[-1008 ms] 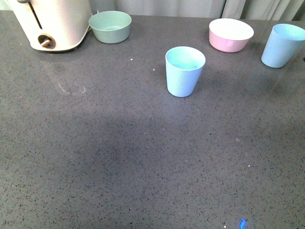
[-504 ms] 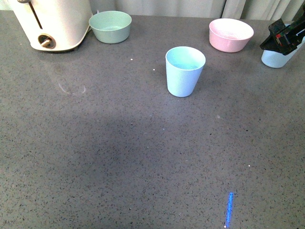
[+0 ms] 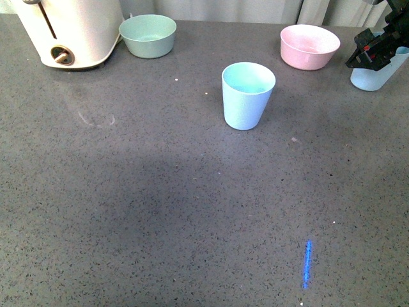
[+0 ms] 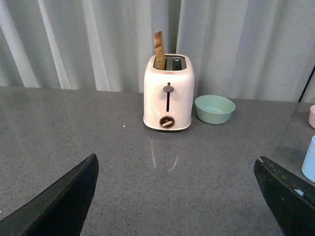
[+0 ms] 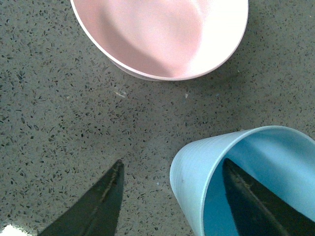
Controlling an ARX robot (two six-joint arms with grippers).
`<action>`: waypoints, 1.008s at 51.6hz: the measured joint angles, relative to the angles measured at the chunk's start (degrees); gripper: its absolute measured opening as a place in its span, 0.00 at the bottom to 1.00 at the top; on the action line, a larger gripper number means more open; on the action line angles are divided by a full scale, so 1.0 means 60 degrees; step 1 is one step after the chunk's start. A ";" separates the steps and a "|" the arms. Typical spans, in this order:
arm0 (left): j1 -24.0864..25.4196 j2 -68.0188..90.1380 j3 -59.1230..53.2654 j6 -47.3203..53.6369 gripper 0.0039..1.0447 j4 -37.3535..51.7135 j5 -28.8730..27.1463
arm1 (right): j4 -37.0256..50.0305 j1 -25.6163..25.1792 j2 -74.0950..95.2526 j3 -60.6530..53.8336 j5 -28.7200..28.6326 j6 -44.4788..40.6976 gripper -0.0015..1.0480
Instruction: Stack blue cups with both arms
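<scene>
One pale blue cup [image 3: 248, 94] stands upright in the middle of the grey counter. The second blue cup [image 3: 377, 75] stands at the far right edge, partly hidden by my right gripper [image 3: 374, 52]. In the right wrist view that gripper [image 5: 170, 196] is open, straddling this cup's wall [image 5: 194, 172]: one finger is inside the cup, the other outside over the counter. My left gripper [image 4: 174, 196] is open and empty, well above bare counter; it is out of the front view. A cup's edge [image 4: 310, 160] shows at the side of the left wrist view.
A pink bowl [image 3: 309, 46] sits at the back right, close to the right gripper, also in the right wrist view [image 5: 162, 34]. A sage-green bowl [image 3: 147, 35] and a cream toaster [image 3: 70, 29] stand at the back left; both show in the left wrist view, toaster [image 4: 168, 93], bowl [image 4: 214, 108].
The right gripper came in from the right edge and now hangs over the far-right cup. That cup was in plain view one second ago. The middle cup has not moved.
</scene>
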 joint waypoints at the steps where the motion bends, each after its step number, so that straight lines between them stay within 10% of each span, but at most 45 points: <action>1: 0.0000 0.0000 0.0000 0.0000 0.92 0.0000 0.0000 | -0.0025 0.0000 0.0036 0.0044 -0.0004 0.0000 0.51; 22: 0.0000 0.0000 0.0000 0.0000 0.92 0.0000 0.0000 | -0.0412 -0.0051 0.0229 0.0266 0.0018 0.0127 0.02; 52: 0.0000 0.0000 0.0000 0.0000 0.92 0.0000 0.0000 | -0.2233 0.0200 -0.2758 -0.0266 -0.1920 -0.0412 0.02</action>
